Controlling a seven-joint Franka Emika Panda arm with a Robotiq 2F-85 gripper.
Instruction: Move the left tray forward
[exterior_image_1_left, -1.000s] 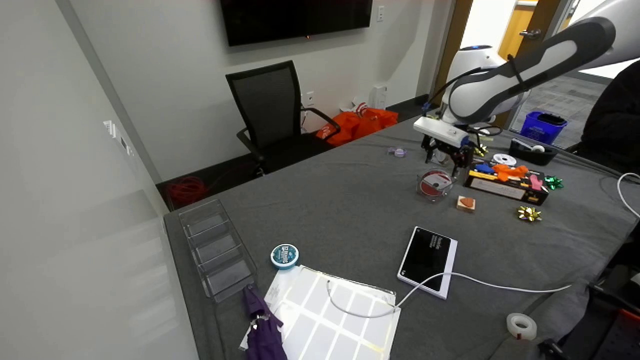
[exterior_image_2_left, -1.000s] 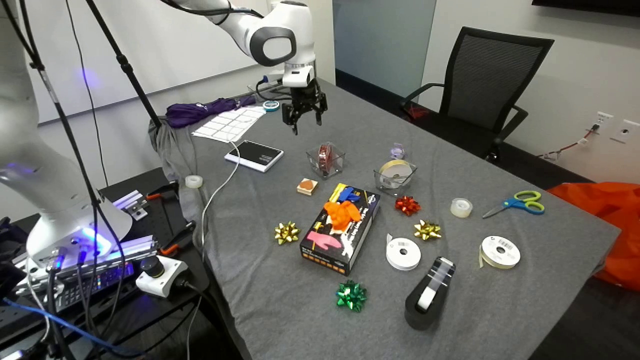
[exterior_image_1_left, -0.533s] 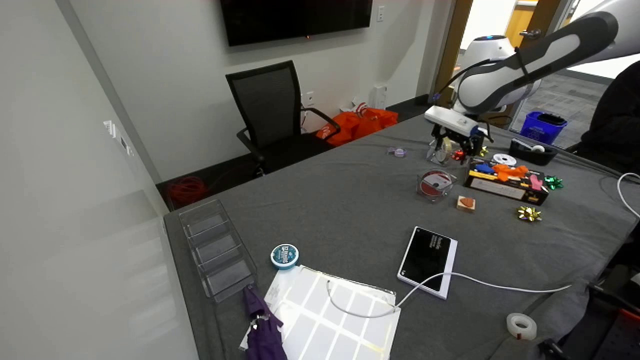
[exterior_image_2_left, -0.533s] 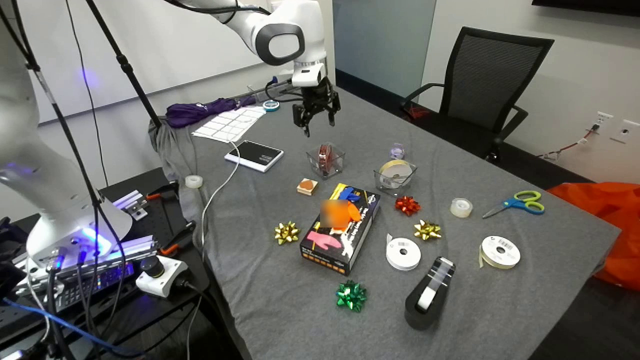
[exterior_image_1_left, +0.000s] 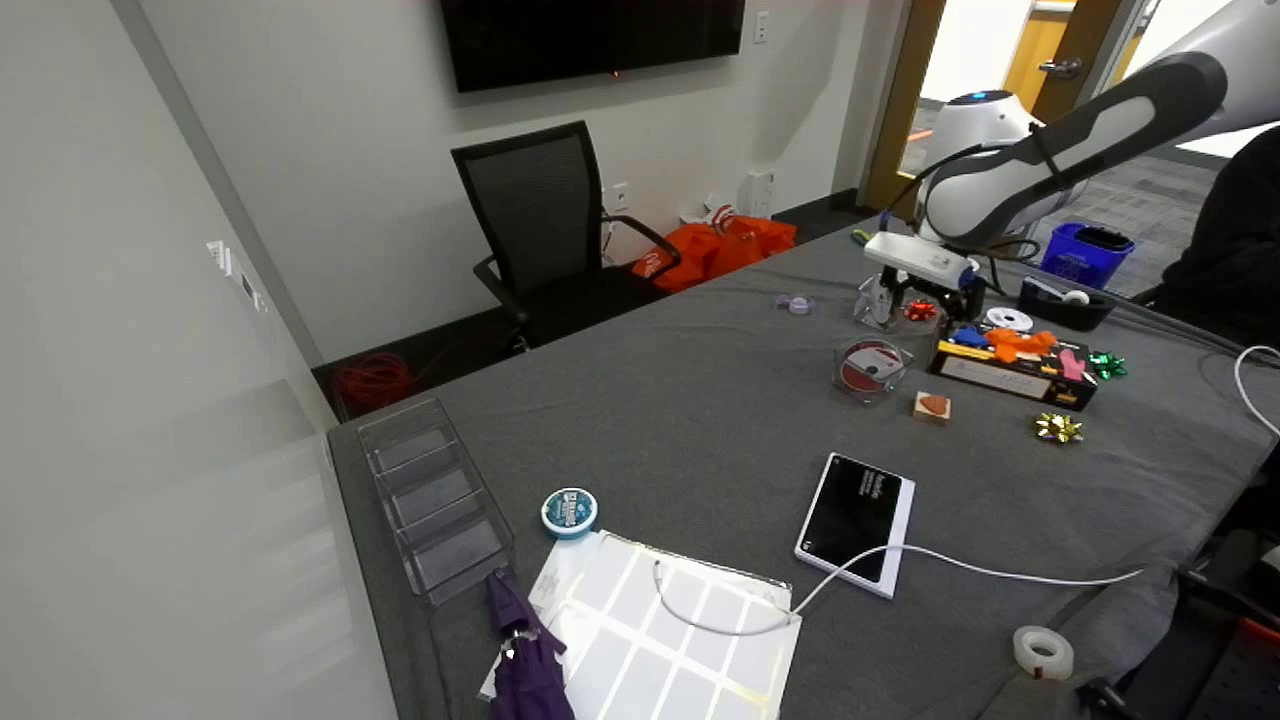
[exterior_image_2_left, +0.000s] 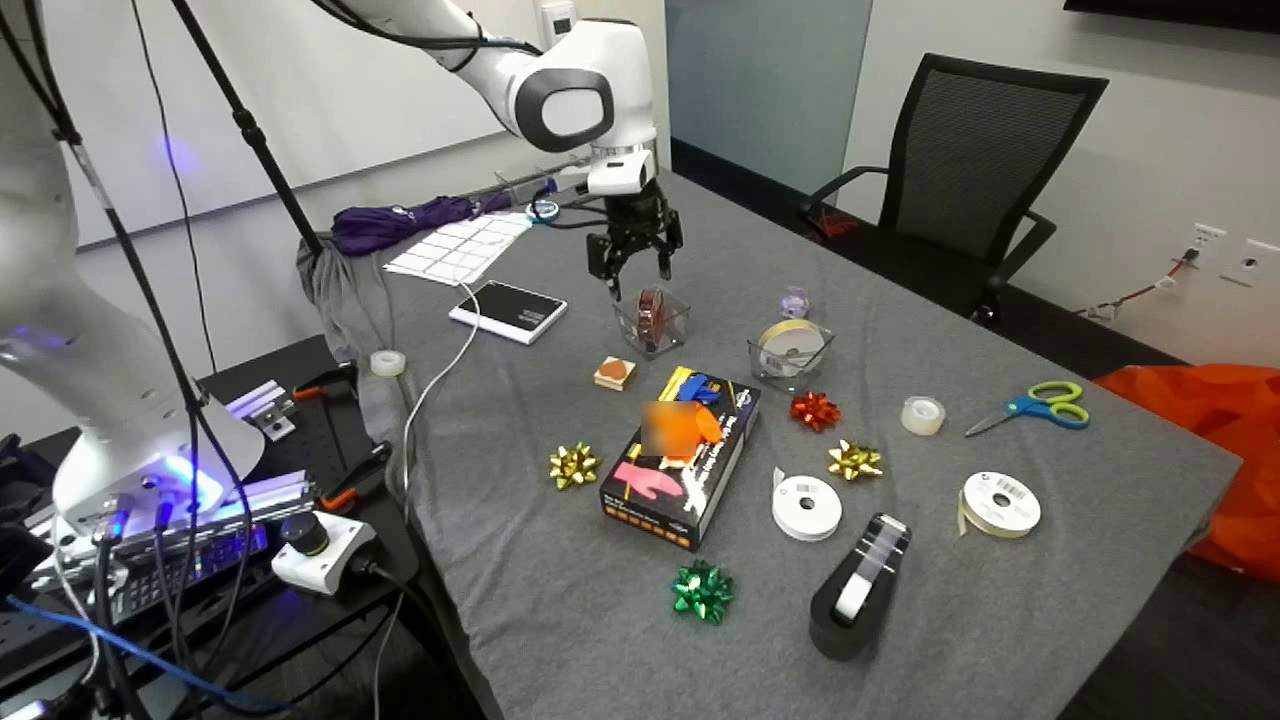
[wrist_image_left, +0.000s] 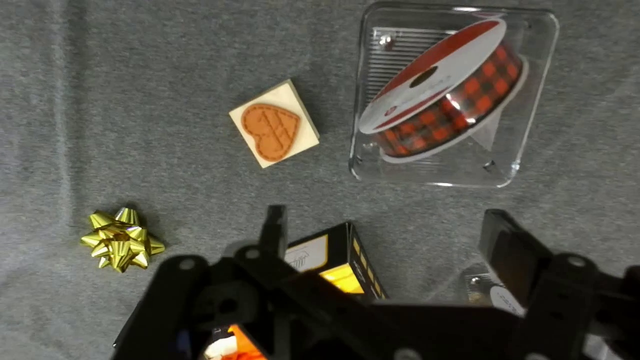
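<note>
The left tray (wrist_image_left: 460, 167), clear, square and flared toward its rim, rested on the grey fabric surface (wrist_image_left: 200, 45), just beside a pale block (wrist_image_left: 303, 135) faced with an orange heart (wrist_image_left: 270, 129). A ribbon spool (wrist_image_left: 435, 90), wound in red-and-black check, leaned inside the tray. The jaws stood apart above the surface. In the wrist view, a corner of a black carton (wrist_image_left: 340, 254) showed between them; a gold bow (wrist_image_left: 121, 241) of pointed metallic loops lay near the block.
</note>
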